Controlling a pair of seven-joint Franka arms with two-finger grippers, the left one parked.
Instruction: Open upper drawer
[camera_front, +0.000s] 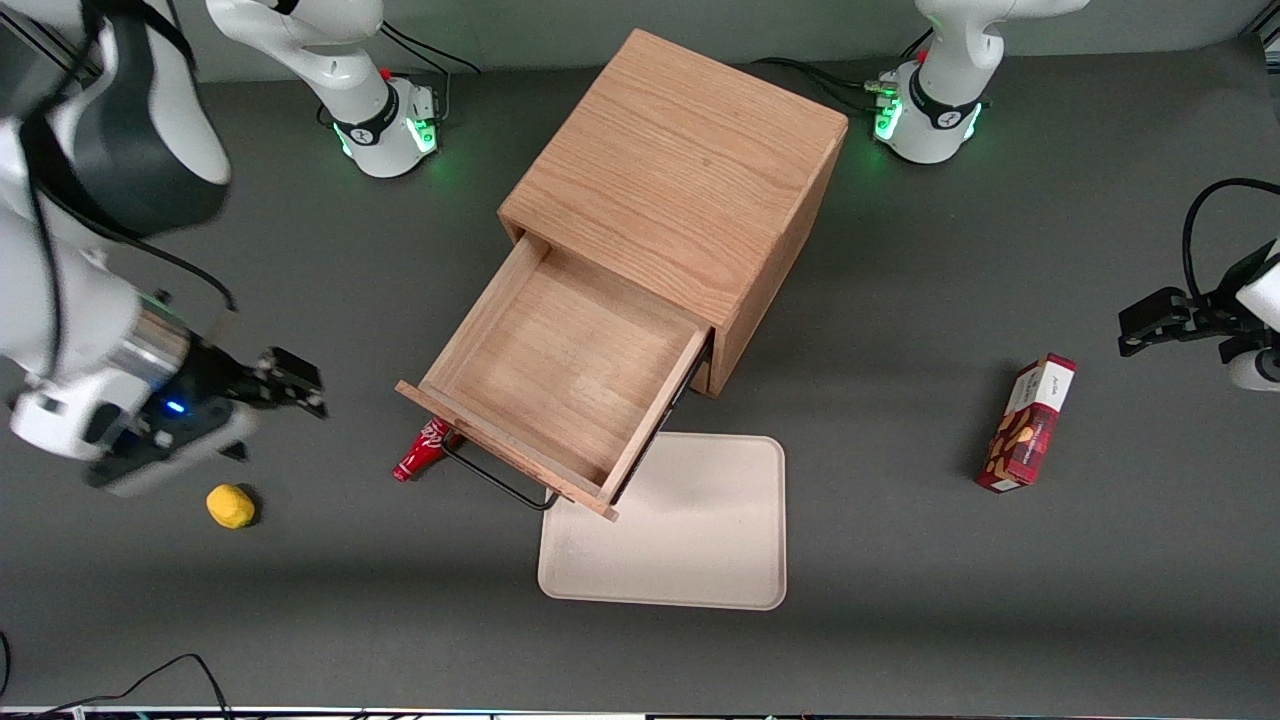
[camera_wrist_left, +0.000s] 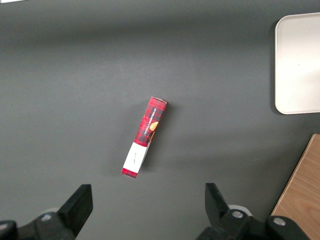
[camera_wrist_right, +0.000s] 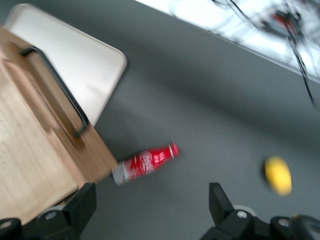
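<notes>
The working arm (camera_front: 70, 250) has glossy white rounded shells w/ a wide dark grey-black band wrapping the big joint. Near the wrist there's a silver metal ring, then a white housing w/ a small blue light and black trim underneath. Its round white base (camera_front: 385, 130) carries a black ring, green glowing lights and a tiny red dot, w/ thin black cables (camera_front: 425, 50) running off it. The matte black two-finger gripper (camera_front: 305, 390) sits over the dark grey table (camera_front: 300, 600) at the working arm's end. Its blocky black fingers (camera_wrist_right: 82, 205) stand wide apart, round screw heads showing at their roots.
</notes>
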